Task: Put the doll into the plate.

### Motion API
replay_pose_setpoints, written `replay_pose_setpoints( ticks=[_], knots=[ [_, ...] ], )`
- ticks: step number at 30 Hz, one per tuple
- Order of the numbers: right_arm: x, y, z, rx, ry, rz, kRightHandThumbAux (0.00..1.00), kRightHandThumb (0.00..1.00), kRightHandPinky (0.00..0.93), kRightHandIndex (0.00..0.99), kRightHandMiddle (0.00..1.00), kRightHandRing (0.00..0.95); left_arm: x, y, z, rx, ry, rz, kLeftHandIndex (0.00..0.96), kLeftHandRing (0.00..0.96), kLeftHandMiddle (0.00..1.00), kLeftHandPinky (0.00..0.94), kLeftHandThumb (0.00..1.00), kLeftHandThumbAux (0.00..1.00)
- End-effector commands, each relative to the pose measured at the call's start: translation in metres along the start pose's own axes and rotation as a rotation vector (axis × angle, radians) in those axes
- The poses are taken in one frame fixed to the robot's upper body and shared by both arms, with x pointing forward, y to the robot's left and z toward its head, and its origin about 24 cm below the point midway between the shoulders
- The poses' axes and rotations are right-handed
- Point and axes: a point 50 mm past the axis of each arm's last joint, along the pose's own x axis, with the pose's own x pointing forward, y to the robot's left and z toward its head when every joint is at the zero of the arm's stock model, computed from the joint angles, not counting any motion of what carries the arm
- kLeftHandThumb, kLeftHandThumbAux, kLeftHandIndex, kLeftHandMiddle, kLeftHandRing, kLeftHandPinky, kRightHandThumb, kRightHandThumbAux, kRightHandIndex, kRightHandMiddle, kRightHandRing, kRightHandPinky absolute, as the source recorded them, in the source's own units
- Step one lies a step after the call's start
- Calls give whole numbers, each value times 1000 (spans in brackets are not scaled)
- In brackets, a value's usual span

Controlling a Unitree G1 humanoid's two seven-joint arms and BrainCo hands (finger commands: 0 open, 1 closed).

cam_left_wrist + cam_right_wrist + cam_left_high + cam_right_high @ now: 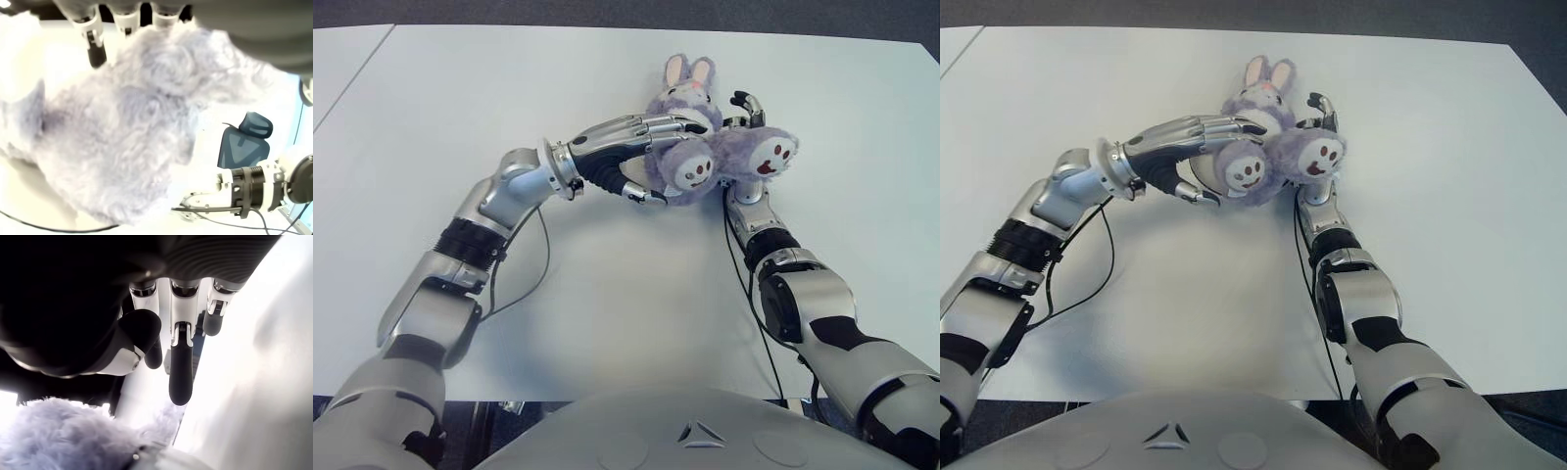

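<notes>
**Purple plush released, plate in view**

Purple fur fills the left wrist view: the left hand's fingers (651, 125) lie open over the doll (700, 137), with the thumb under it near its round feet. So the left hand (626, 147) is open around the doll, a long-eared rabbit, upper centre of the eye views, above the white tabletop (607, 294).

The right hand (744, 147) shows just right of the doll, touching or pressed against its fur. In its own wrist view its fingers (181, 367) are extended and close on nothing; fur lies only at the lower edge of that view. I read it as loose, a support rather than a grip.

Risks, as I judge them:

- The plush is soft and bulky. A grip over the fur alone could slip, and the doll may sag or roll over when the arm swings.
- The right hand is very close. If the left arm moves first, the doll could snag on those extended fingers and be pulled off the plate.
- No plate appears in any view, so the goal cannot be placed; a move made blind may drop the doll on the bare tabletop.
</notes>
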Motion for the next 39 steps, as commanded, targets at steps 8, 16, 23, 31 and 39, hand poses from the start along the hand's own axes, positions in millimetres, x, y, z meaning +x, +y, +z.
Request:
replay_pose_setpoints(
  ticks=[8,16,23,31,39],
  knots=[
    [-135,41,-116,-32,522,194,658,1000,0,191,221,462,-33,11,-13,-51,142,-40,0,0,0,0,189,187],
    [-135,39,-116,-17,524,199,660,1000,0,198,195,460,-47,15,-30,-40,217,49,0,0,0,0,200,188],
    [-134,38,-117,-7,524,200,662,1000,0,197,183,458,-47,23,-38,-29,190,207,0,0,0,0,160,208],
    [-134,37,-118,-22,530,207,662,1000,0,195,181,458,-56,29,-53,-98,218,414,0,0,0,0,112,251],
    [-134,37,-118,-35,527,214,662,1000,0,195,179,459,-71,28,-71,-190,304,633,0,0,0,0,81,266]
  ],
)
